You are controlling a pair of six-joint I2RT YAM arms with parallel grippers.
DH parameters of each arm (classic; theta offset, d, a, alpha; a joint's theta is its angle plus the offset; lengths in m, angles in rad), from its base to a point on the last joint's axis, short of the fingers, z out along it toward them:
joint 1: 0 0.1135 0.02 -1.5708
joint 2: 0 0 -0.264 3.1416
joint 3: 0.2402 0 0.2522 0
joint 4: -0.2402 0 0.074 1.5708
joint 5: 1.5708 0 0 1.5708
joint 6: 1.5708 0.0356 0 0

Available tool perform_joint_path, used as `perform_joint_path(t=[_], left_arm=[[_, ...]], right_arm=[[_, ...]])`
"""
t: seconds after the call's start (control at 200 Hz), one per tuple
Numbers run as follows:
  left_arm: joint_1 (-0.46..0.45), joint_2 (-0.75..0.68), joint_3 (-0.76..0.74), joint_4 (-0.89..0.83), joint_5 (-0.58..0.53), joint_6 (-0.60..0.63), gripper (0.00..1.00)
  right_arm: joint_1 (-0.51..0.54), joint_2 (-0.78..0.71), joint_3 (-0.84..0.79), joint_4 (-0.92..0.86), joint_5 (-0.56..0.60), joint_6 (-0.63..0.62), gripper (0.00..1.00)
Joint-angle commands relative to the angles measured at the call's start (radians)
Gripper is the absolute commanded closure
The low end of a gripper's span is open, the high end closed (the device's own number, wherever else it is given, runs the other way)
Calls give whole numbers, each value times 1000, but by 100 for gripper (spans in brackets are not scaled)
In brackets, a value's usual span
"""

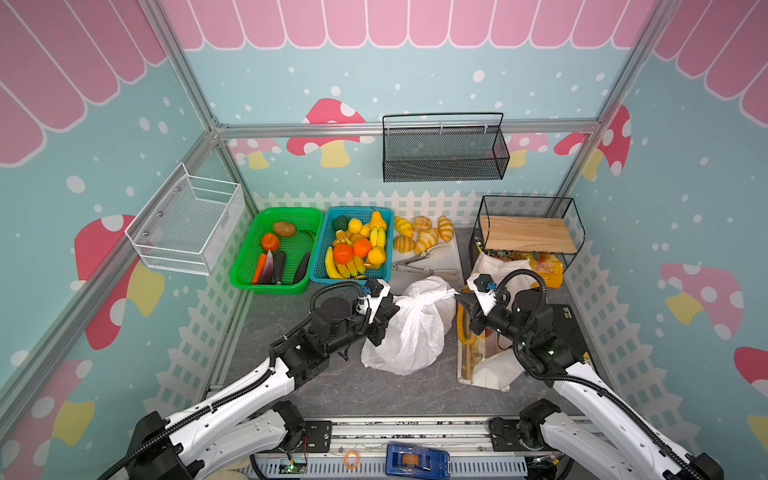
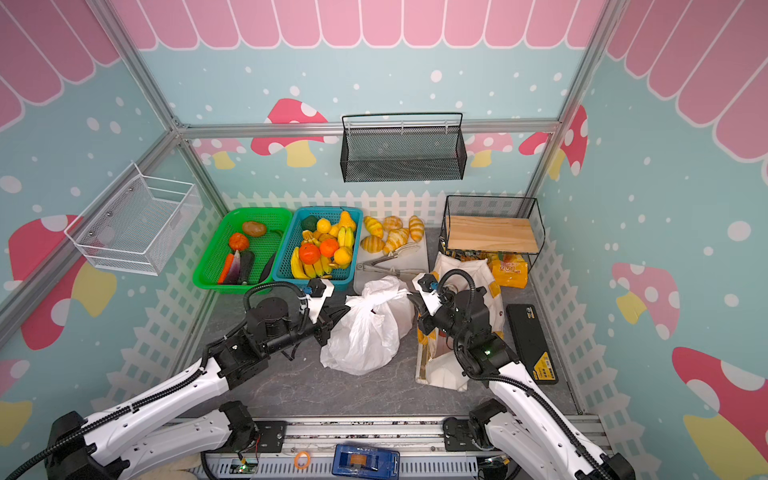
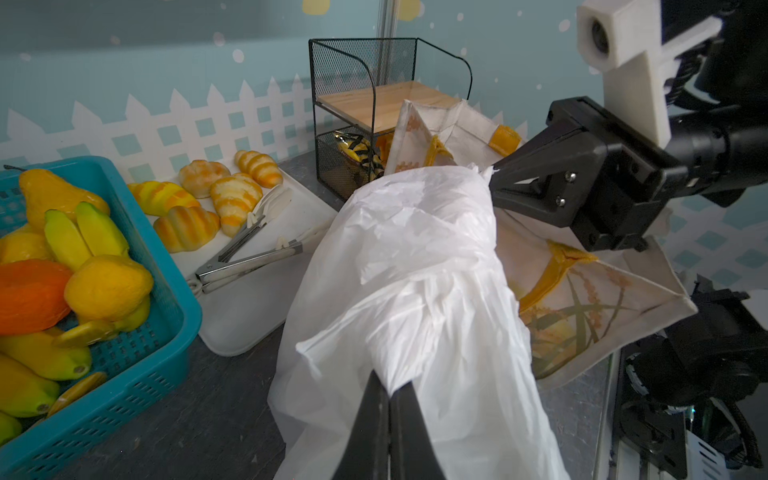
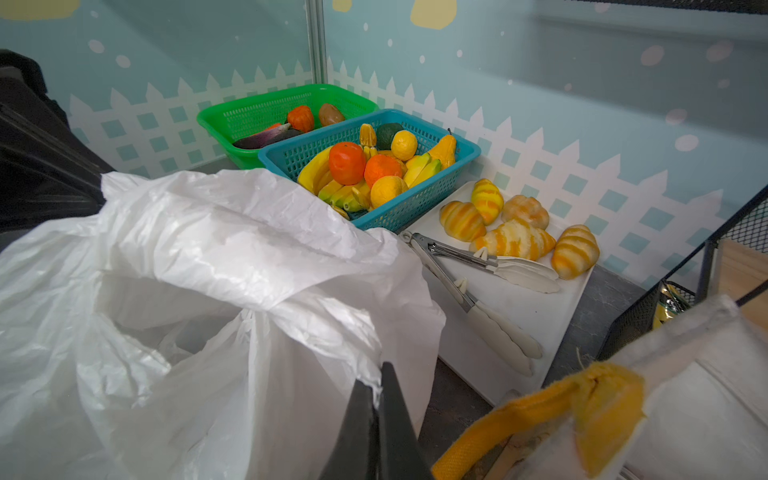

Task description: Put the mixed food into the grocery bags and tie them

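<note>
Grey stone-look tabletop [image 1: 332, 386] is lying between pastel mushroom-printed walls [image 1: 415, 83]; left gripper [image 3: 388, 383] and right gripper [image 4: 376, 384] are each pinching the thin crinkly white plastic bag [image 1: 411, 332] stretching between them.

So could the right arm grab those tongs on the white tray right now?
Probably not yet. The right gripper is shut on the plastic bag and must let go first. Otherwise the tongs lie close by on the white tray, uncovered.
</note>
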State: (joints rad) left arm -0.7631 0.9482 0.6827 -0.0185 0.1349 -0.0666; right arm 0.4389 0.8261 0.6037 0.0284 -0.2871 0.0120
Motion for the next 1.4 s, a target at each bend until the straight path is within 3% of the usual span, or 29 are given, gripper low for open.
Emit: perform_joint_path(t=[0.0,0.2,0.5,0.72,0.861,1.026,1.196,1.306,1.396], left_arm=[[4,-34,48,-118,-67,25,100],[18,-52,90,-203,-105,58,100],[19,-58,199,-435,-277,215,100],[56,-44,174,-580,-397,230,100],[160,-36,140,-627,-375,189,100],[222,-5,98,-656,-370,159,100],[243,44,84,-645,-349,152,100],[251,79,99,-645,-349,152,100],[252,75,112,-637,-331,155,100]], right_arm=[[-3,6,34,-20,90,-22,100],[-3,30,53,-28,158,-40,100],[-3,115,147,-50,178,-91,100],[-3,173,159,-162,355,-82,100],[-3,200,149,-196,465,-35,100],[-1,212,121,-196,542,2,100],[21,235,102,-190,628,1,100],[90,246,109,-187,771,-19,100],[120,225,112,-159,757,-53,100]])
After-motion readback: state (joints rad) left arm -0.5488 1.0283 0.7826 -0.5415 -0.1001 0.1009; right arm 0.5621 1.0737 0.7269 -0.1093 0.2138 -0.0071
